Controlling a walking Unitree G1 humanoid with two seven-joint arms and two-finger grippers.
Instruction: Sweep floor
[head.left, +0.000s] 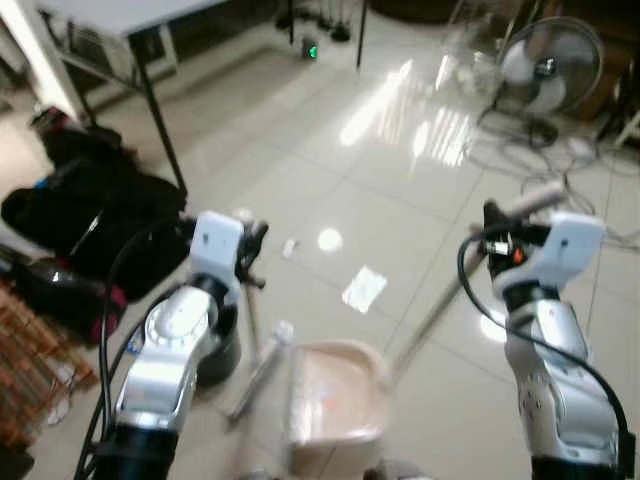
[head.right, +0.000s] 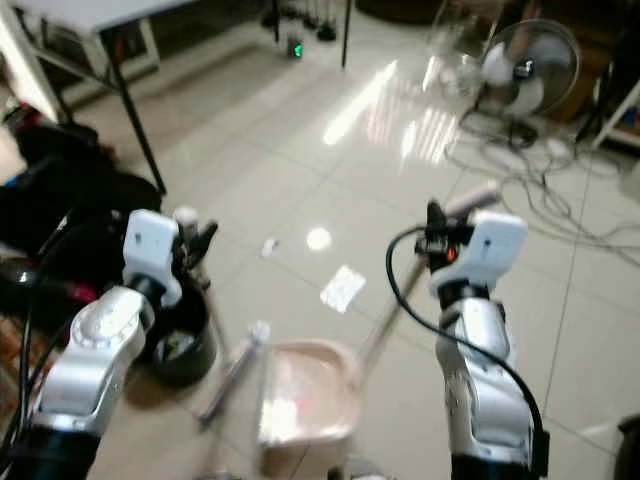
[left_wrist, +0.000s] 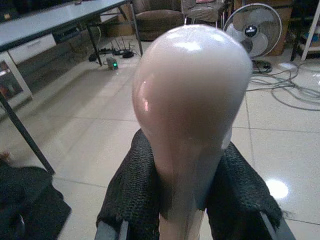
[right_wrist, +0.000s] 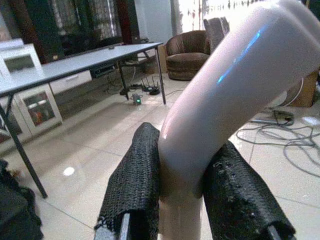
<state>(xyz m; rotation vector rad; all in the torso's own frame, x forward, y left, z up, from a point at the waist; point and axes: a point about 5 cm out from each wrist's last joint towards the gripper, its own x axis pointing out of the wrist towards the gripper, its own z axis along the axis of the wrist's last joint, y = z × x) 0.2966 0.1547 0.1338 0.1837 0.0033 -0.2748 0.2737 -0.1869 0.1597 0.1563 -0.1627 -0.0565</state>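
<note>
Two grippers each pinch a pale handle between black fingers: left gripper (head.left: 252, 250) holds the broom handle (left_wrist: 192, 125), right gripper (head.left: 497, 232) the dustpan (head.left: 335, 395) pole (pan at six o'clock), ready for scrap (head.left: 364, 288) at twelve.

A table (head.left: 120, 15) with black legs is standing at the far left of the shiny tiled floor (head.left: 330, 150). Black bags (head.left: 85, 215) are lying beside its near leg. Well to the table's right a fan (head.left: 548, 68) is standing — loose cables (head.left: 540, 165) are trailing just before it. Beyond the table an armchair (right_wrist: 187, 47) is sitting.
</note>
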